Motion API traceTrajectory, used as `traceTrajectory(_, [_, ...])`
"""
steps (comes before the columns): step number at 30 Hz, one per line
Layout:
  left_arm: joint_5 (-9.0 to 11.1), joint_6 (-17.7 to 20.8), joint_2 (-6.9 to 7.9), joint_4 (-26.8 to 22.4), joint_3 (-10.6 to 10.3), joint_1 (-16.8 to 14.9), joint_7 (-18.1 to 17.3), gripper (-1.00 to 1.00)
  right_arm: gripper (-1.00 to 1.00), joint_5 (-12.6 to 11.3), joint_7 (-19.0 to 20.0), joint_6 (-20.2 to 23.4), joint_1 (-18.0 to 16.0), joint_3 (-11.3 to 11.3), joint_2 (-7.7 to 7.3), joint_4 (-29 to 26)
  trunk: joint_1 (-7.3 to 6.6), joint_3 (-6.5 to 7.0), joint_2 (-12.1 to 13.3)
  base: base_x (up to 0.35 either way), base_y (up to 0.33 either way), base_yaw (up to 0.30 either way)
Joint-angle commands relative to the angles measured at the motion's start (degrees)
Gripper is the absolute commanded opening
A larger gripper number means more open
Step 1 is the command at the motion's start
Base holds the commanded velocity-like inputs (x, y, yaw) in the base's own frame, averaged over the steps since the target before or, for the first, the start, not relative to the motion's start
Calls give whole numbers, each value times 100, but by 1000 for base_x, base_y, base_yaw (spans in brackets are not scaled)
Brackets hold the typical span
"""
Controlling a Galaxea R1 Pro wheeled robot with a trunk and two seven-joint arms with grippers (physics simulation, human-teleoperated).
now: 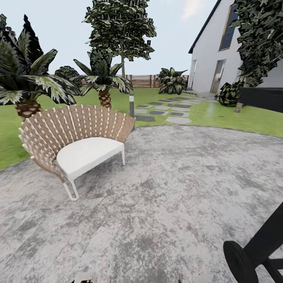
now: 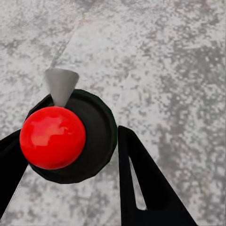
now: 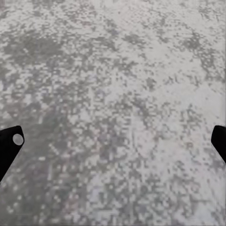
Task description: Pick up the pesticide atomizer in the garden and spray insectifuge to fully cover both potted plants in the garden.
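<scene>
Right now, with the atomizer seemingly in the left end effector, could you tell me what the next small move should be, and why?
Probably a slow turn of the base to scan the garden. The pesticide atomizer looks gripped in the left end effector, but the head view faces a chair, paving and lawn, so a spraying target must be found first.

The pesticide atomizer [image 2: 61, 134], seen end-on, shows a red round top, grey nozzle and dark body, standing between the left fingers [image 2: 141, 188] above grey paving [image 2: 165, 56].
</scene>
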Motion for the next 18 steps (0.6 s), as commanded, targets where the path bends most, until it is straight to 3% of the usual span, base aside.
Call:
traceTrajectory(1, [-43, -12, -3, -4, 48, -2, -15, -100, 100, 46, 10, -12, -2, -49, 4, -6, 2, -5, -2, 337, 0, 0])
traceTrajectory(18, [-43, -12, -3, -2, 48, -2, -16, -100, 100, 41, 14, -20, -2, -57, 4, -12, 2, -5, -2, 337, 0, 0])
